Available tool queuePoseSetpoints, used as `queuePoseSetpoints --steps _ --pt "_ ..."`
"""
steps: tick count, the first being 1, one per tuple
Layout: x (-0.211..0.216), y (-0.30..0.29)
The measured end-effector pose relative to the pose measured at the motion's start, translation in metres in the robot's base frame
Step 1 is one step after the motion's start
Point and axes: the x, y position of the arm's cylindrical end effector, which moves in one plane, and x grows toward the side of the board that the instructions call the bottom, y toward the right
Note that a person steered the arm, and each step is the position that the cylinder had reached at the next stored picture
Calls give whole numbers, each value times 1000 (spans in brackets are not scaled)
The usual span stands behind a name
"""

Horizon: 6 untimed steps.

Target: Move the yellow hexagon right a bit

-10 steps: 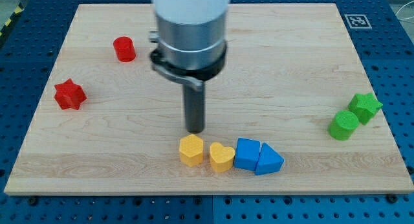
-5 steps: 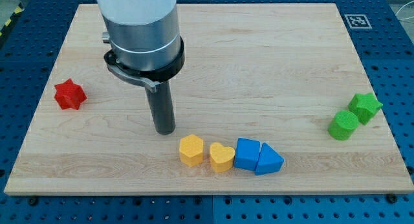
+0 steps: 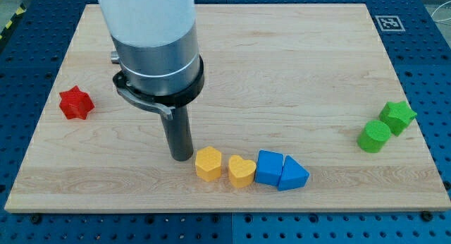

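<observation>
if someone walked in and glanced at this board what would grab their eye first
The big arm at the view's upper left stands out, its dark rod coming down so my tip sits just left of the yellow hexagon. Next is the tight row along the bottom: that hexagon, a yellow heart, a blue block and a blue triangle. A red star sits alone at the left; a green star and a green block sit at the right.

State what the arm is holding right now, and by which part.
Nothing is held. My tip stands on the board just left of the yellow hexagon, with no grasping end effector.
</observation>
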Motion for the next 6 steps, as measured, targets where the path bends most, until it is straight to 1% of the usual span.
queuePoseSetpoints --steps 6 --pt "0 21"
